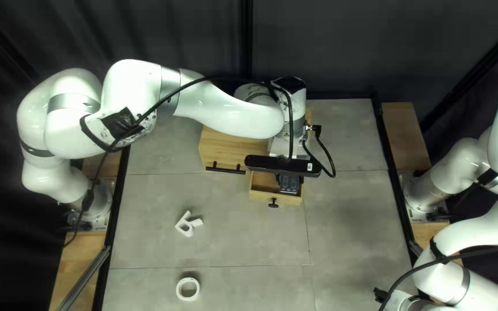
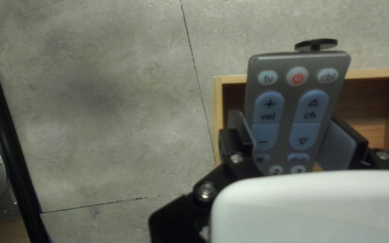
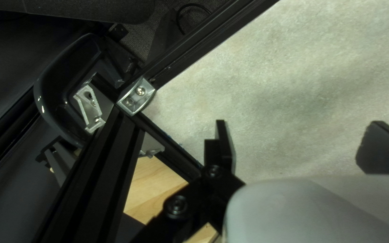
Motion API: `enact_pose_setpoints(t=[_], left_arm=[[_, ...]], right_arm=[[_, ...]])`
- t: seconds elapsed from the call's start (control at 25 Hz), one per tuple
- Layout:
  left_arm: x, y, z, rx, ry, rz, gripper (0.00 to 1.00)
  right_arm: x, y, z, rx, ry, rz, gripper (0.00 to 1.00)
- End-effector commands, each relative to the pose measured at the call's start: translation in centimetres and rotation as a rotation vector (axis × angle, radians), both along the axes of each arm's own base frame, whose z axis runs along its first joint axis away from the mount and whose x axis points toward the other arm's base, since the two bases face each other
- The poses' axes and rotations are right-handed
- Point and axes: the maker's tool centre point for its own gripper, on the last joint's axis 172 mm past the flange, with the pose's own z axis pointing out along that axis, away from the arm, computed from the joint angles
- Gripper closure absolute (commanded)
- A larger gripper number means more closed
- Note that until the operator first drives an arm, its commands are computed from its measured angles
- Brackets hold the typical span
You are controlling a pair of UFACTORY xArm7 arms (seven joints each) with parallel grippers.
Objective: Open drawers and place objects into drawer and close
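One remote (image 2: 293, 85): my left claw (image 1: 290, 181) gripped it over the drawer (image 1: 260, 196).
Right claw (image 3: 299, 123): hung wide, near right.

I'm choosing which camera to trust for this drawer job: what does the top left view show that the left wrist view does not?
Only the top left view: the white ring, the white cut-out piece and the cabinet's long black handle.

Only the left wrist view: the red mark on the remote, and the left claw's pads against its two sides.

Both: the remote held over the open drawer, the drawer's black knob and the grey tabletop.
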Motion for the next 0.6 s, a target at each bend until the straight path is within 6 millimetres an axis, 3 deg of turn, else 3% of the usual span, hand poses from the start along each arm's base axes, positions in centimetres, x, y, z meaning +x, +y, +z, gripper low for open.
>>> enact_pose_setpoints(t=[0.04,0.6], left_arm=[[-0.5,-0.1,0.0,-0.003,-0.002,0.002,1.0],[-0.9,1.0,-0.8,-0.006,-0.013,0.011,1.0]], right_arm=[[0.0,0.0,0.0,0.0,0.0,0.0,0.0],[0.0,0.0,0.0,0.0,0.0,0.0,0.0]])
